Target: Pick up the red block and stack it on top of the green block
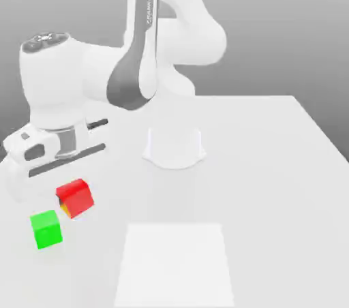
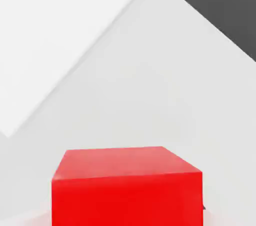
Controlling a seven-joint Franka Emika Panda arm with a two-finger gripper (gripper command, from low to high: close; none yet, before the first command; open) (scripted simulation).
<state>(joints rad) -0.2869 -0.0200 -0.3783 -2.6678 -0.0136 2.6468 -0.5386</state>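
Observation:
The red block (image 1: pixel 75 196) is a small bright red cube at the exterior view's left, just below my white hand. It looks slightly tilted there, with a small yellowish spot at its lower corner. In the hand view the red block (image 2: pixel 127 185) lies very close to the camera. My gripper (image 1: pixel 67 180) hangs directly over it. The green block (image 1: pixel 46 228) rests on the white table a little nearer the camera and further to the exterior view's left. A narrow gap separates the green block from the red one.
The arm's round white base (image 1: pixel 174 146) stands at the middle of the table (image 1: pixel 272 163). A brighter white square patch (image 1: pixel 176 266) lies on the table near the front. The table's edge runs down the exterior view's right.

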